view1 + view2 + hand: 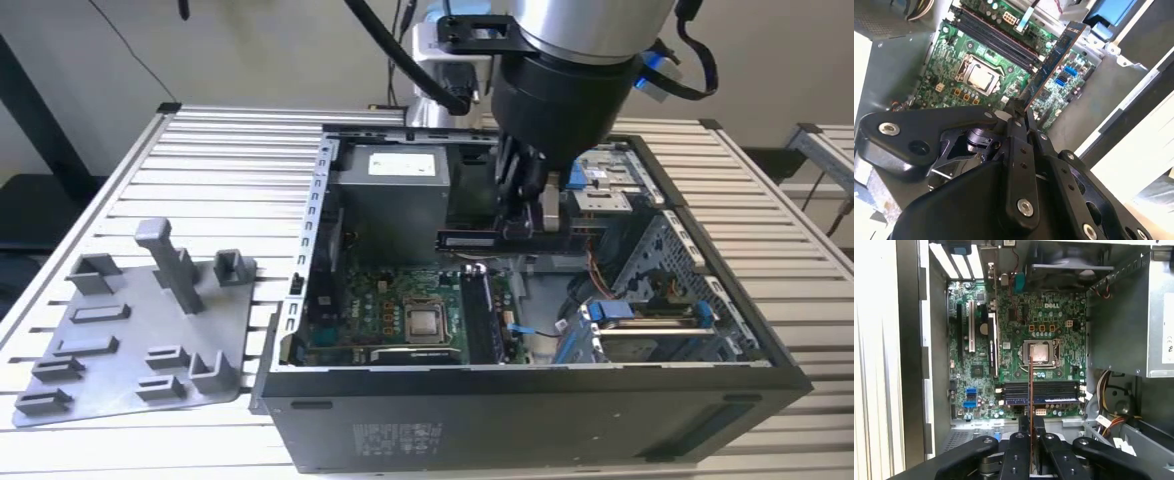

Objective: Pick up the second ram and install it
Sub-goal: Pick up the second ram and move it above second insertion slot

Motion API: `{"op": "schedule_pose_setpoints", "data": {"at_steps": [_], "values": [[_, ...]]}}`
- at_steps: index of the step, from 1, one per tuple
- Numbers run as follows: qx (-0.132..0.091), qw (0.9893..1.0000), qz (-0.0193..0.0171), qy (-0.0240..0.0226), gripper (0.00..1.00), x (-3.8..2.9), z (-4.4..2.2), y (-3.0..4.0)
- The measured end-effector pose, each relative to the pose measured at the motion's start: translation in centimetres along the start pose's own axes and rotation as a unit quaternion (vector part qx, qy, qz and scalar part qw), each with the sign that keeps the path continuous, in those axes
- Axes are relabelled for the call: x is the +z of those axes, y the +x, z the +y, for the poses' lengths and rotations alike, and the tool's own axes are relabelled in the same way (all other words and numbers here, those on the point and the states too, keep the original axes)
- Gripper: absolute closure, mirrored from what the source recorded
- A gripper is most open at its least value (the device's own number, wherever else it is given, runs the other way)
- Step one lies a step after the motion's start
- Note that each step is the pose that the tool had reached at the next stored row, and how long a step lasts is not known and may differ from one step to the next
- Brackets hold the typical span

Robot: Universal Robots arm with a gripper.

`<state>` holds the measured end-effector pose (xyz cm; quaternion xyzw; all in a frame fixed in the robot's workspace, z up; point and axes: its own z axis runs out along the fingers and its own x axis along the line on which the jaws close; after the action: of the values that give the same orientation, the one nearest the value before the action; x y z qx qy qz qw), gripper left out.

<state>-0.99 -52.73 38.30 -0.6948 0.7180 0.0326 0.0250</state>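
We find the gripper (1021, 114) fingers clamped on the second ram (1054, 60), which hangs above the motherboard (1054, 315).

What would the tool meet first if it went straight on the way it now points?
Probably the memory slots on the motherboard: the second ram, held in the tool, hangs edge-on over them in the first wrist view. Depth is unclear.

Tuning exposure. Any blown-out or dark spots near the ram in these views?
Exterior view: second ram in the claw looks dark under the arm. Second wrist view: ram evenly lit, table washed out white. First wrist view: ram lit, table slats blown out.
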Motion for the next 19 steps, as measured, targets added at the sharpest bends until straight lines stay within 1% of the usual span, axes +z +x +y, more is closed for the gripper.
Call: {"op": "schedule_pose_setpoints", "data": {"at_steps": [2,9,11,13,19], "values": [[0.0,1.0,-0.0001,0.0,0.86,0.0,-0.12,-0.01],[0.0,1.0,0.0,0.0,0.86,0.0,-0.13,-0.01],[0.0,1.0,0.0,0.0,0.86,0.0,-0.14,-0.11],[0.0,1.0,-0.0001,0.0,0.86,0.04,-0.13,-0.36],[0.0,1.0,0.0,0.0,0.86,0.13,-0.08,-1.55]]}}
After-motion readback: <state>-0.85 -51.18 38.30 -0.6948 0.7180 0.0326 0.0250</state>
